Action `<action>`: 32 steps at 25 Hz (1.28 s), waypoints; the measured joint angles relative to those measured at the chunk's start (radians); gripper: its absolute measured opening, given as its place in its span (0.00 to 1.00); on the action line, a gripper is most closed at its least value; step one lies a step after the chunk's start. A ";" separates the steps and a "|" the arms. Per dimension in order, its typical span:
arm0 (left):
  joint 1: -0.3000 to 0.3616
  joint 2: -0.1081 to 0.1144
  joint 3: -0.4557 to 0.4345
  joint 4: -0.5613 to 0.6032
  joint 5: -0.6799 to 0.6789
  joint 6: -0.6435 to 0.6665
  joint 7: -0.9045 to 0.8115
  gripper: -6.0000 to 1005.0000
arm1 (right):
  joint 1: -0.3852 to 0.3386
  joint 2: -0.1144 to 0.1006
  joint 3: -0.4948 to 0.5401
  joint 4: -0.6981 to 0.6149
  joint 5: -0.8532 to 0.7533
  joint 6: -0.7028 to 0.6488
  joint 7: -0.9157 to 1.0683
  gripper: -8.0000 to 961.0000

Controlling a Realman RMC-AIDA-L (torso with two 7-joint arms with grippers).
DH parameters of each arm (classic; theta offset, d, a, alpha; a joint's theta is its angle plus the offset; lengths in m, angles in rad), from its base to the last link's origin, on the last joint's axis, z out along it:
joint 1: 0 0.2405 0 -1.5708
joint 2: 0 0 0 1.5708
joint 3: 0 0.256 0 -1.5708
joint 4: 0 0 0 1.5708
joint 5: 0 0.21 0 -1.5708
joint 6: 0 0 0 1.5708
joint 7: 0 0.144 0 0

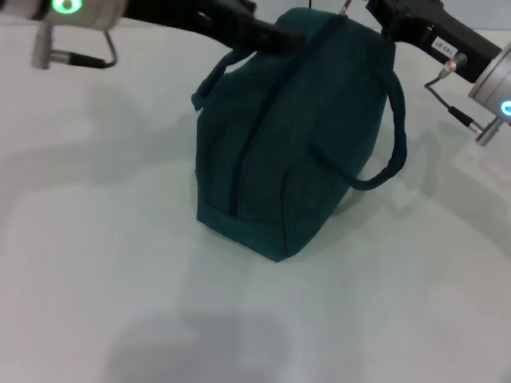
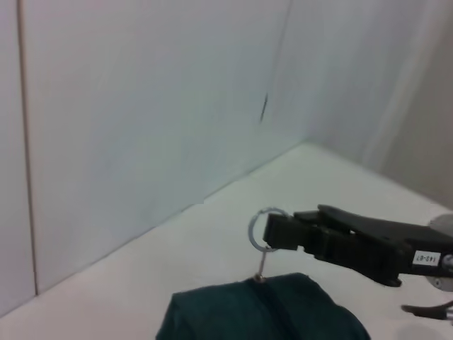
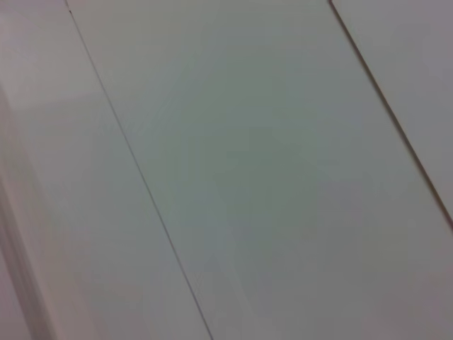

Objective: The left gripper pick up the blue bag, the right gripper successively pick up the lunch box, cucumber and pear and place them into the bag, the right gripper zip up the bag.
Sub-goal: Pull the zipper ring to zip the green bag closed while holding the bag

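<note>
Two grippers at blue bag, mid-worktop toward far edge. Right gripper clamps ring pull; left gripper open beside handle. Risk: ring slipping under zip tension.

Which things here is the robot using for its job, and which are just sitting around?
Part of the job:
- blue bag, zipped shut
- ring pull of its zip
- right gripper, pinching that ring
- left gripper, at the bag's top by one handle

Just there:
- white table
- wall panels
</note>
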 joint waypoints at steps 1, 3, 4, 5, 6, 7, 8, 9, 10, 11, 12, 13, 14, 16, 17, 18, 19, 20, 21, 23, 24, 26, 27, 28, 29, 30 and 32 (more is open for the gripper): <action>-0.012 0.001 0.025 0.010 0.022 -0.001 -0.042 0.87 | 0.000 0.000 0.000 0.000 0.000 0.000 0.000 0.04; -0.031 0.000 0.069 0.010 0.061 -0.001 -0.095 0.87 | 0.001 0.000 0.000 0.003 0.000 0.000 0.000 0.04; -0.039 0.000 0.084 0.005 0.075 -0.002 -0.112 0.87 | 0.001 0.000 0.001 0.005 0.001 0.000 0.000 0.04; -0.052 -0.001 0.105 -0.008 0.102 -0.004 -0.137 0.86 | 0.001 0.000 0.001 0.006 0.001 0.000 0.000 0.04; -0.062 -0.002 0.120 -0.021 0.115 -0.005 -0.153 0.86 | 0.002 0.000 0.001 0.006 0.001 0.000 0.000 0.04; -0.072 -0.002 0.132 -0.034 0.125 -0.007 -0.165 0.86 | 0.002 0.000 0.001 0.007 0.002 0.000 0.000 0.04; -0.078 -0.002 0.138 -0.046 0.131 -0.009 -0.171 0.86 | 0.002 0.000 0.001 0.007 0.002 0.000 0.000 0.04; -0.083 -0.002 0.142 -0.056 0.136 -0.013 -0.174 0.85 | 0.002 0.000 0.001 0.007 0.002 -0.001 0.000 0.04; -0.088 -0.003 0.144 -0.066 0.148 -0.019 -0.179 0.85 | 0.002 0.000 0.001 0.008 0.002 -0.001 0.000 0.04; -0.090 -0.003 0.145 -0.069 0.157 -0.025 -0.182 0.85 | 0.002 0.000 0.001 0.008 0.002 -0.001 -0.001 0.04; -0.091 -0.003 0.146 -0.072 0.165 -0.031 -0.186 0.85 | 0.002 0.000 0.001 0.008 0.002 -0.001 -0.001 0.04; -0.092 -0.003 0.147 -0.073 0.171 -0.037 -0.190 0.84 | 0.002 0.000 0.001 0.008 0.002 -0.001 -0.001 0.04; -0.091 -0.003 0.148 -0.073 0.171 -0.039 -0.191 0.84 | 0.003 0.000 0.001 0.008 0.002 -0.001 -0.002 0.04; -0.088 -0.003 0.149 -0.075 0.166 -0.039 -0.192 0.84 | 0.003 0.000 0.001 0.008 0.002 -0.001 -0.003 0.04; -0.086 -0.004 0.151 -0.078 0.164 -0.040 -0.187 0.84 | 0.003 0.000 0.001 0.008 0.002 -0.001 -0.003 0.04; -0.084 -0.004 0.156 -0.080 0.164 -0.041 -0.178 0.83 | 0.004 0.000 0.001 0.008 0.002 -0.001 -0.003 0.04; -0.082 -0.004 0.163 -0.082 0.164 -0.045 -0.169 0.83 | 0.004 0.000 0.001 0.008 0.002 -0.001 -0.003 0.04; -0.080 -0.004 0.171 -0.082 0.167 -0.051 -0.161 0.83 | 0.004 0.000 0.001 0.008 0.002 -0.001 -0.003 0.04; -0.077 -0.004 0.179 -0.082 0.169 -0.057 -0.155 0.83 | 0.004 0.000 0.001 0.008 0.002 -0.001 -0.003 0.04; -0.075 -0.004 0.185 -0.082 0.170 -0.066 -0.151 0.71 | 0.004 0.000 0.001 0.008 0.002 0.000 -0.003 0.04; -0.074 -0.004 0.186 -0.082 0.170 -0.067 -0.149 0.60 | 0.004 0.000 0.001 0.008 0.002 0.000 -0.003 0.04; -0.075 -0.004 0.186 -0.082 0.170 -0.068 -0.149 0.56 | 0.004 0.000 0.001 0.008 0.002 0.000 -0.003 0.04; -0.075 -0.004 0.186 -0.082 0.170 -0.068 -0.149 0.54 | 0.004 0.000 0.001 0.007 0.002 0.000 -0.003 0.04; -0.075 -0.004 0.186 -0.082 0.170 -0.069 -0.148 0.52 | 0.004 0.000 0.001 0.007 0.002 0.000 -0.003 0.04; -0.076 -0.004 0.186 -0.082 0.171 -0.070 -0.148 0.50 | 0.004 0.000 0.001 0.007 0.002 0.000 -0.003 0.04; -0.076 -0.004 0.186 -0.083 0.171 -0.071 -0.148 0.48 | 0.004 0.000 0.001 0.007 0.002 0.000 -0.003 0.04; -0.076 -0.004 0.187 -0.084 0.173 -0.075 -0.147 0.43 | 0.004 0.000 0.001 0.007 0.002 0.000 -0.003 0.04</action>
